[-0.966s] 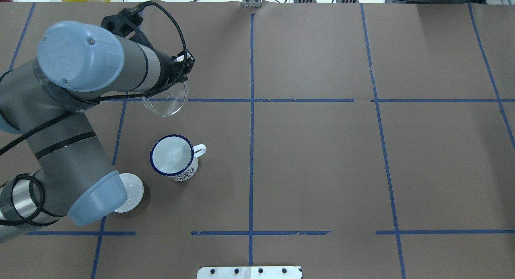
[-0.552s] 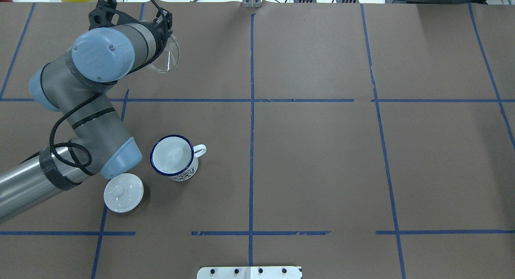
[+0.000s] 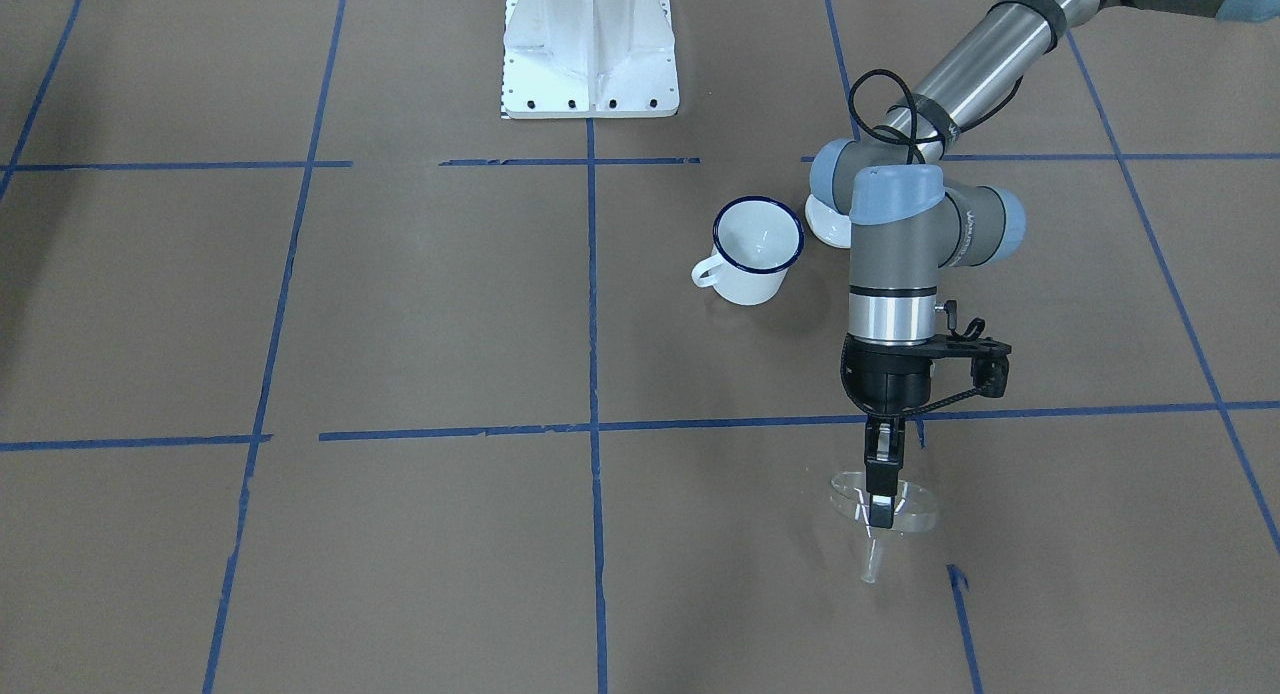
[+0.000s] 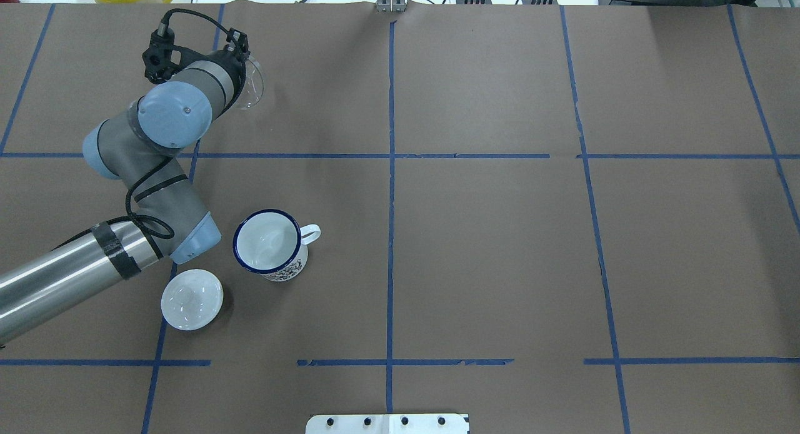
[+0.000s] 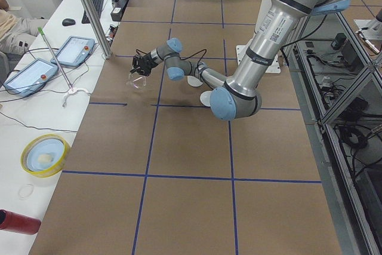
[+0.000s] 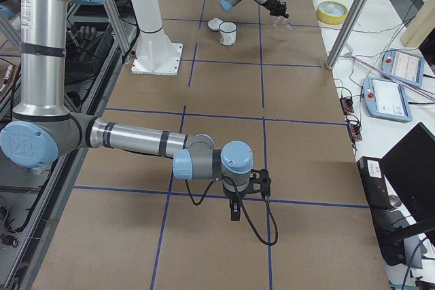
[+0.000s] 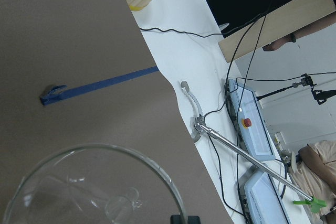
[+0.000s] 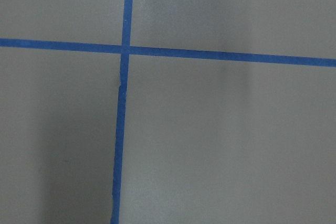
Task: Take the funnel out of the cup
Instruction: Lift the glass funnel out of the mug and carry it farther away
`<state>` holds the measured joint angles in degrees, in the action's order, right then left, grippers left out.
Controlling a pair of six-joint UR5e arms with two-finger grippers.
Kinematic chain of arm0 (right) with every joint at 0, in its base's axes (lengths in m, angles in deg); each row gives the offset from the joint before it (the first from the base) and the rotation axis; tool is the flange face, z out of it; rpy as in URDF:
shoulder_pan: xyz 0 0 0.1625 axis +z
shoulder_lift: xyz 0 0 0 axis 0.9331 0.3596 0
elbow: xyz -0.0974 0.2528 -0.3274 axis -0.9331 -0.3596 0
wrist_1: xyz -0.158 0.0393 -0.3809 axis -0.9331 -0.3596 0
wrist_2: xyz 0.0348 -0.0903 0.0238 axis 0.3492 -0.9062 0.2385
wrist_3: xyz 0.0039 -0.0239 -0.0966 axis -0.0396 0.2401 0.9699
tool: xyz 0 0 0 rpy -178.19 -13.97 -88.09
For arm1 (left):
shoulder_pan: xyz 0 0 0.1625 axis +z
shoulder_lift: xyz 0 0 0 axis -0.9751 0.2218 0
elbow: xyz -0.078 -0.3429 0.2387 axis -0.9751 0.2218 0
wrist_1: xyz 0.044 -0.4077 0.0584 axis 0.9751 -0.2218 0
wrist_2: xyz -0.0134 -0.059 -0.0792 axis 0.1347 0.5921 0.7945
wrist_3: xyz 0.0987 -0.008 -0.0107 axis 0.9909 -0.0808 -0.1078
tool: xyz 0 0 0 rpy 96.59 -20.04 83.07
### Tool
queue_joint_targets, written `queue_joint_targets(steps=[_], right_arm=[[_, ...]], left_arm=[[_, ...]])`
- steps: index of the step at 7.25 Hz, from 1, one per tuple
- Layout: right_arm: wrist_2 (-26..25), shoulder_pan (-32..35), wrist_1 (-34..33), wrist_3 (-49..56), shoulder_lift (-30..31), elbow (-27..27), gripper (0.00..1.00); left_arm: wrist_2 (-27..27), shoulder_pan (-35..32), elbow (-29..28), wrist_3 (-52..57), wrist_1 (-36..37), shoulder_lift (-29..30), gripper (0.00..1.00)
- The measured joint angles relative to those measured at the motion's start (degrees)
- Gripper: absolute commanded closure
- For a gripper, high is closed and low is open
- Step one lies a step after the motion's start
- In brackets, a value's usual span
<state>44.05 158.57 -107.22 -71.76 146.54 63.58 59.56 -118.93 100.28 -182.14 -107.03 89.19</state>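
Pinching the rim of the one funnel (image 3: 908,509), the left hand (image 3: 880,517) holds it upright, spout down, apart from the one cup (image 3: 757,249); the right hand (image 6: 234,212) is empty, but whether it is open cannot be judged.

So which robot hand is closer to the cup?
The left hand. It holds the funnel not far beyond the cup; the right hand hangs far off at the table's other end.

The funnel (image 3: 912,512) out of the cup (image 4: 267,243)
Clear funnel spout-down, well apart at the upright white cup's twelve o'clock overhead; handle at three.
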Motion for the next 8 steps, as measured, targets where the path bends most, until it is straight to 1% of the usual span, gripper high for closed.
queue_joint_targets(steps=[1, 2, 3, 4, 5, 6, 7, 8], right_arm=[[0.0, 0.0, 0.0, 0.0, 0.0, 0.0, 0.00], [0.0, 0.0, 0.0, 0.0, 0.0, 0.0, 0.00], [0.0, 0.0, 0.0, 0.0, 0.0, 0.0, 0.00], [0.0, 0.0, 0.0, 0.0, 0.0, 0.0, 0.00], [0.0, 0.0, 0.0, 0.0, 0.0, 0.0, 0.00], [0.0, 0.0, 0.0, 0.0, 0.0, 0.0, 0.00], [0.0, 0.0, 0.0, 0.0, 0.0, 0.0, 0.00], [0.0, 0.0, 0.0, 0.0, 0.0, 0.0, 0.00]], left_arm=[[-0.1, 0.3, -1.2, 0.0, -0.7, 0.1, 0.93], [-0.1, 0.5, -1.9, 0.1, -1.1, 0.1, 0.72], [-0.2, 0.6, -2.1, 0.2, -1.3, 0.1, 0.53], [-0.2, 0.6, -2.2, 1.0, -1.3, 0.0, 0.40], [-0.2, 0.8, -2.2, 2.4, -1.3, 0.0, 0.14], [-0.2, 0.8, -2.0, 4.0, -1.3, -0.1, 0.06], [0.1, 0.7, -0.4, 7.5, -1.3, -0.2, 0.05], [1.7, 0.2, 3.2, 12.9, -0.6, -0.5, 0.05]])
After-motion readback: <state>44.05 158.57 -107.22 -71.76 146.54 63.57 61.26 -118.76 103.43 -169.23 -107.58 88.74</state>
